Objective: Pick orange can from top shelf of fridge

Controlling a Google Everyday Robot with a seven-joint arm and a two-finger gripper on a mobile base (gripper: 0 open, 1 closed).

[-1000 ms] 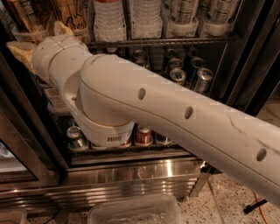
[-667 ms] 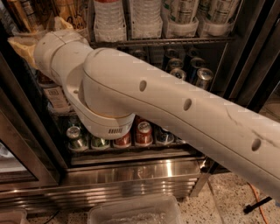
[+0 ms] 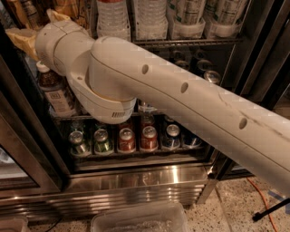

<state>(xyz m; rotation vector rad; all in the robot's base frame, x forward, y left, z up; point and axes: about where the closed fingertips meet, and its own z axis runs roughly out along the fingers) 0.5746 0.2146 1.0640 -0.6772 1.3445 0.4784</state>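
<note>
The robot's thick cream arm (image 3: 190, 99) is spanning the frame from the lower right to the upper left, and it is blocking much of the open fridge (image 3: 136, 179). Its rounded wrist is sitting in front of the top shelf (image 3: 190, 42) at the upper left. The pincer (image 3: 23, 39) is showing only as tan pieces poking out past the wrist, at the far left edge. I cannot tell whether it is open or closed, or whether it is gripping anything.

The orange can (image 3: 74, 8) is peeking out at the very top of the frame, just above the wrist. Only a strip of golden-orange surface is showing, and the arm is hiding the rest. To its right on the same rack, two clear water bottles (image 3: 111, 18) are standing side by side. Tall pale green-printed cans (image 3: 188, 13) are sitting in clear plastic holders further right.

Below the wrist on the left, a brown white-capped bottle (image 3: 52, 88) is standing on the next rack. Along the bottom rack a row of short cans is facing up: green ones (image 3: 102, 141) at the left, red ones (image 3: 148, 138) in the middle and blue ones at the right. A clear plastic tub (image 3: 140, 219) is resting on the speckled floor (image 3: 235, 208) at the bottom centre, with an orange cable (image 3: 263, 195) trailing at the lower right.
</note>
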